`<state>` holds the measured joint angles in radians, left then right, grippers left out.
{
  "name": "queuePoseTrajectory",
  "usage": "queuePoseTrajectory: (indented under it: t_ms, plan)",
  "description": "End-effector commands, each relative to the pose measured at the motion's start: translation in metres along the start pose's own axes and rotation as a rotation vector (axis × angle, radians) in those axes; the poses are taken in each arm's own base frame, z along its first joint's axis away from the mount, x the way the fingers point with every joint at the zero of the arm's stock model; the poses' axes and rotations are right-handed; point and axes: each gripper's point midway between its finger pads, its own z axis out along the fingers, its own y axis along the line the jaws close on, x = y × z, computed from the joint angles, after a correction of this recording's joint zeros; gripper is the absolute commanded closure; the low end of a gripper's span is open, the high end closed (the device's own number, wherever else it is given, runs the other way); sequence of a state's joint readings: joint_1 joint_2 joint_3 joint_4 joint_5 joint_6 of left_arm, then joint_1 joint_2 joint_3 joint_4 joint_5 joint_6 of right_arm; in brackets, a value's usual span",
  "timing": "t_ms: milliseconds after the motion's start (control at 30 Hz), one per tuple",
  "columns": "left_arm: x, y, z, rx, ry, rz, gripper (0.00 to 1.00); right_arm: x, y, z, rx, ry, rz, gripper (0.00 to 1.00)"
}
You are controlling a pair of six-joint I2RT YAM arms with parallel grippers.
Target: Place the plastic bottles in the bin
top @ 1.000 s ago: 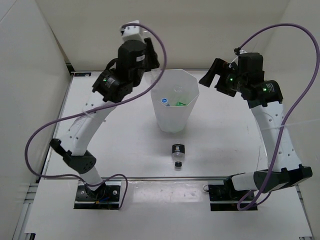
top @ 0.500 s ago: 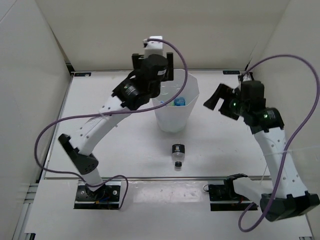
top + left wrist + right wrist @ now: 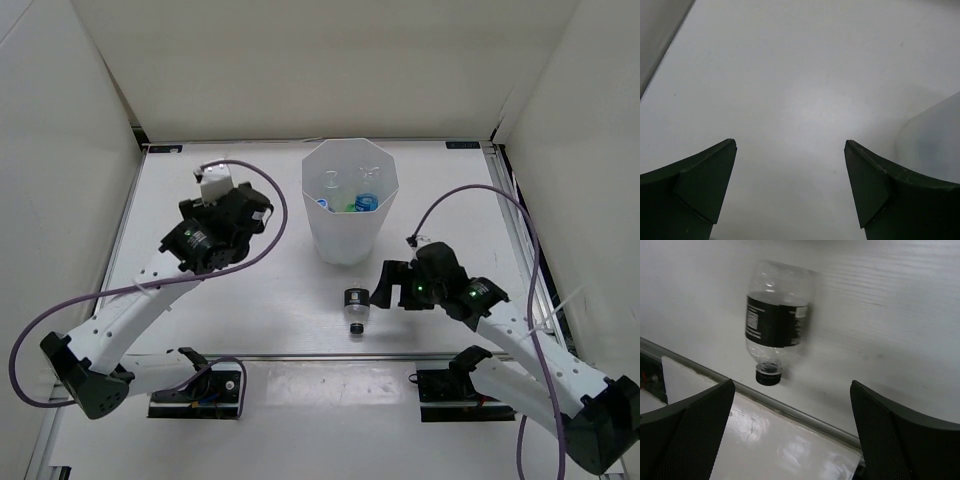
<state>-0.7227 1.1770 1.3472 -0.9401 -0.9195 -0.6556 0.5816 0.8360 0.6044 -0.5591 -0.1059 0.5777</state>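
Note:
The white faceted bin [image 3: 349, 238] stands at the table's middle back. Inside it lie plastic bottles: a green one [image 3: 346, 207] and clear ones with blue labels [image 3: 366, 201]. A short bottle with black label and cap [image 3: 355, 308] lies on the table in front of the bin, cap toward the near edge; the right wrist view shows this short bottle [image 3: 775, 322] ahead and slightly left of the jaws. My right gripper [image 3: 388, 290] [image 3: 792, 385] is open, just right of it, not touching. My left gripper [image 3: 240, 225] [image 3: 790, 150] is open and empty over bare table, left of the bin.
A metal rail [image 3: 805, 415] runs along the table's near edge, close in front of the short bottle's cap. The bin's wall [image 3: 935, 130] shows at the right of the left wrist view. White walls enclose the table on three sides. Purple cables loop off both arms.
My left gripper opened over the bin, then drew back left and down; a blue-labelled bottle now lies in the bin. My right arm swung from the back right down beside the short bottle.

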Motion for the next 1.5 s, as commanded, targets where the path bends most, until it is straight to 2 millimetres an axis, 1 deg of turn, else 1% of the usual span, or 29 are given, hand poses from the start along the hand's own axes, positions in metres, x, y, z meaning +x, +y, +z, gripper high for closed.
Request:
queuePoseTrajectory:
  t_ms: [0,33,67,133,200,233,333,400,433,467,533,633,667,733,800,900,933,1000,1033,1067,1133,1167,1200,1233,1300,1333,1367,1433,1467]
  plan:
    - [0.050,0.027,-0.005,-0.065,0.140,-0.014,0.00,-0.030,0.023,0.010,-0.038,-0.137,-0.074,0.01]
    - [0.054,0.030,-0.006,-0.078,0.152,-0.014,0.00,-0.033,0.027,0.012,-0.037,-0.139,-0.068,0.01]
    - [0.059,0.039,-0.009,-0.083,0.157,-0.006,0.00,-0.036,0.024,0.019,-0.008,-0.130,-0.054,0.01]
    - [0.063,0.042,-0.011,-0.075,0.162,-0.010,0.00,-0.028,0.024,0.031,0.032,-0.087,-0.044,0.01]
    - [0.062,0.049,-0.015,-0.069,0.155,-0.021,0.00,-0.030,0.022,0.039,0.070,-0.094,-0.045,0.01]
    - [0.061,0.052,-0.018,-0.072,0.156,-0.032,0.00,-0.024,0.018,0.047,0.097,-0.063,-0.039,0.01]
    - [0.057,0.058,-0.024,-0.062,0.145,-0.062,0.00,-0.018,0.015,0.060,0.123,-0.035,-0.037,0.00]
    - [0.058,0.066,-0.028,-0.065,0.147,-0.068,0.00,-0.015,0.018,0.066,0.111,-0.021,-0.043,0.00]
    - [0.057,0.068,-0.028,-0.076,0.144,-0.069,0.00,-0.018,0.021,0.070,0.111,-0.022,-0.031,0.00]
    - [0.057,0.071,-0.031,-0.073,0.141,-0.074,0.00,-0.018,0.025,0.071,0.105,-0.018,-0.039,0.00]
    - [0.055,0.077,-0.035,-0.070,0.138,-0.080,0.00,-0.016,0.024,0.077,0.121,-0.001,-0.010,0.00]
    - [0.062,0.085,-0.038,-0.070,0.150,-0.080,0.00,-0.012,0.021,0.081,0.136,0.016,-0.001,0.00]
    - [0.061,0.086,-0.039,-0.066,0.146,-0.087,0.00,-0.013,0.025,0.081,0.120,0.012,0.009,0.00]
    - [0.067,0.090,-0.041,-0.067,0.159,-0.087,0.00,-0.011,0.027,0.084,0.116,0.017,0.002,0.00]
    - [0.071,0.092,-0.042,-0.063,0.168,-0.094,0.00,-0.005,0.024,0.089,0.129,0.044,0.014,0.03]
    - [0.072,0.094,-0.045,-0.050,0.169,-0.106,0.00,0.008,0.010,0.086,0.190,0.094,0.027,0.14]
    - [0.072,0.094,-0.045,-0.050,0.169,-0.106,0.00,0.009,0.009,0.083,0.194,0.099,0.027,0.21]
    - [0.072,0.094,-0.045,-0.050,0.169,-0.106,0.00,0.009,0.013,0.076,0.190,0.113,0.020,0.31]
    - [0.072,0.094,-0.045,-0.050,0.169,-0.106,0.00,0.017,0.005,0.066,0.228,0.156,0.020,0.36]
    - [0.073,0.093,-0.044,-0.055,0.173,-0.099,0.00,0.017,0.006,0.058,0.232,0.160,0.020,0.49]
    - [0.073,0.093,-0.044,-0.055,0.173,-0.108,0.00,0.020,0.008,0.044,0.228,0.171,0.034,0.61]
    - [0.074,0.092,-0.043,-0.060,0.177,-0.101,0.00,0.019,0.011,0.027,0.208,0.165,0.035,0.71]
    - [0.074,0.091,-0.043,-0.061,0.177,-0.110,0.00,0.017,0.016,0.017,0.196,0.146,0.066,0.71]
    - [0.074,0.091,-0.043,-0.061,0.177,-0.110,0.00,0.009,0.024,0.000,0.177,0.126,0.066,0.73]
    - [0.081,0.090,-0.039,-0.071,0.186,-0.102,0.00,-0.015,0.049,-0.031,0.071,0.035,0.053,0.73]
    - [0.081,0.090,-0.039,-0.071,0.186,-0.102,0.00,-0.042,0.076,-0.060,-0.018,-0.047,0.036,0.73]
    - [0.085,0.089,-0.037,-0.082,0.194,-0.098,0.00,-0.060,0.091,-0.075,-0.057,-0.103,0.019,0.71]
    - [0.089,0.086,-0.035,-0.080,0.209,-0.090,0.00,-0.095,0.114,-0.101,-0.099,-0.198,-0.018,0.71]
    - [0.091,0.085,-0.035,-0.074,0.216,-0.091,0.00,-0.112,0.117,-0.102,-0.058,-0.228,-0.057,0.71]
